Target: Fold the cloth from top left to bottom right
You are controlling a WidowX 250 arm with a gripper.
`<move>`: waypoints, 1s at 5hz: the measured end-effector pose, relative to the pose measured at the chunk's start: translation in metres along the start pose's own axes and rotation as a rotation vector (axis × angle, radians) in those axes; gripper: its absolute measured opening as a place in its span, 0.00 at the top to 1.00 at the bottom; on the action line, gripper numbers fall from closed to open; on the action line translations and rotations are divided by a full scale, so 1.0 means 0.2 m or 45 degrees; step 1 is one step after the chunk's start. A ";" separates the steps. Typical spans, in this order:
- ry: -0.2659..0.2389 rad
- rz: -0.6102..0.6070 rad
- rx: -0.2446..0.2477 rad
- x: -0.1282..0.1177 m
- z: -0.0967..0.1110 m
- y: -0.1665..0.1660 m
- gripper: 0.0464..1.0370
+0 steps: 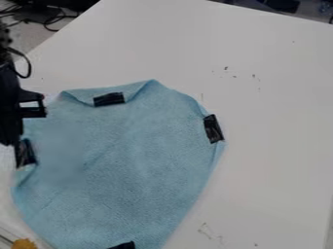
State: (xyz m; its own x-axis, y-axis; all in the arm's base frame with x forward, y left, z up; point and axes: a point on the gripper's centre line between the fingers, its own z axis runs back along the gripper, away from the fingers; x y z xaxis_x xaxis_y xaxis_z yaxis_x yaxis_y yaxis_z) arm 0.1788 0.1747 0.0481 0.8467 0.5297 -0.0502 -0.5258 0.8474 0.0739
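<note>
The white desk [273, 107] bears small dark specks [253, 76] toward its far side and faint scuffs [207, 232] toward its near side. Black cables [53, 20] lie tangled past its far left edge; dark, unclear objects [283, 5] sit beyond its far edge. An orange-yellow lump [25, 243] shows at its near left.

From where I'm standing, I see the black arm [7, 53] down the far left side, hanging almost straight, with the claw [10, 136] at its lower end, pointing down. A thin dark cable [27, 65] loops out from it higher up, and below that a squared black bracket [32, 112] juts rightward.
</note>
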 end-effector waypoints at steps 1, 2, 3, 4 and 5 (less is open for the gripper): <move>-0.024 0.025 -0.006 0.01 -0.03 0.16 0.99; -0.010 0.061 -0.019 0.00 -0.10 0.32 0.99; -0.013 0.012 -0.007 0.04 -0.12 0.40 0.97; 0.030 -0.078 0.021 0.07 -0.10 0.32 0.82; 0.018 -0.157 0.053 0.08 -0.03 0.17 0.56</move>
State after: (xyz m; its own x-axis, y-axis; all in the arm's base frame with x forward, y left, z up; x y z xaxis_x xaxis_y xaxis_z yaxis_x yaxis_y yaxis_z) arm 0.1741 0.2121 0.0442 0.9032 0.4226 -0.0754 -0.4140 0.9039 0.1072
